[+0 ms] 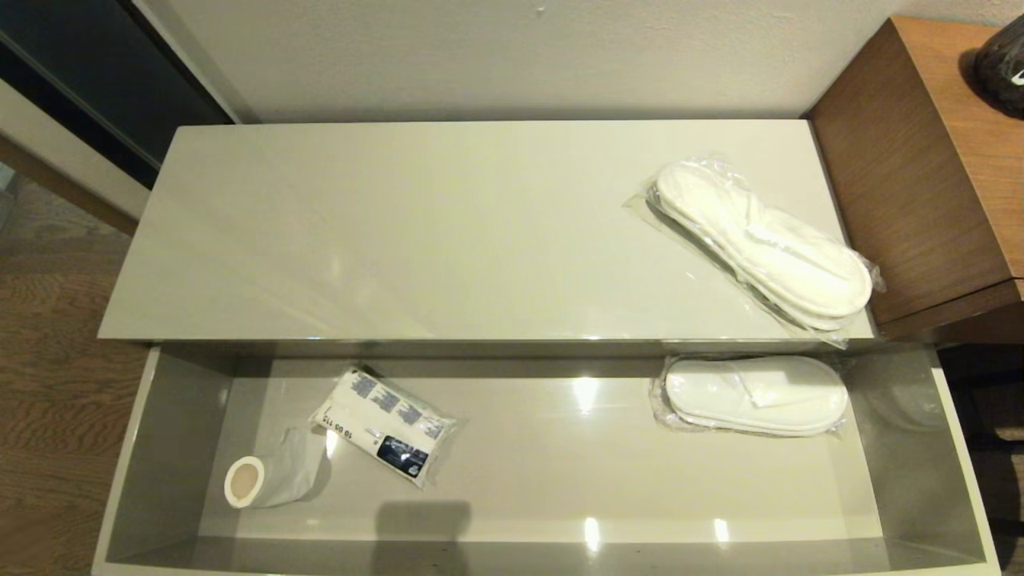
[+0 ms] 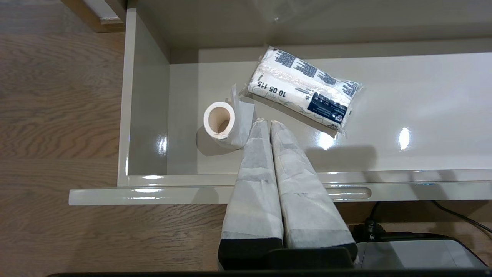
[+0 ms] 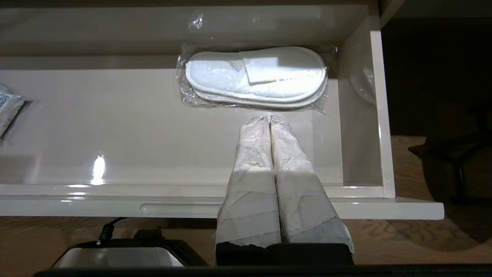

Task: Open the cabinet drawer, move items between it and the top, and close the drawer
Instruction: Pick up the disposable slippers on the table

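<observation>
Drawer (image 1: pixel 956 448): pulled fully out below top (image 1: pixel 400 240).
Contents: toilet roll (image 2: pixel 221 124) at left end, core facing drawer's left end; blue-print packet (image 2: pixel 303 89) just beside; bagged slippers (image 3: pixel 256 76) at right end, long axis along drawer.
On top: 2nd slipper pack (image 1: pixel 764 244), right side, diagonal.
L gripper (image 2: pixel 265 122): shut, empty, held back short of drawer.
R gripper (image 3: pixel 267 118): shut, empty, pointing at slippers; nearer arm for them.
</observation>
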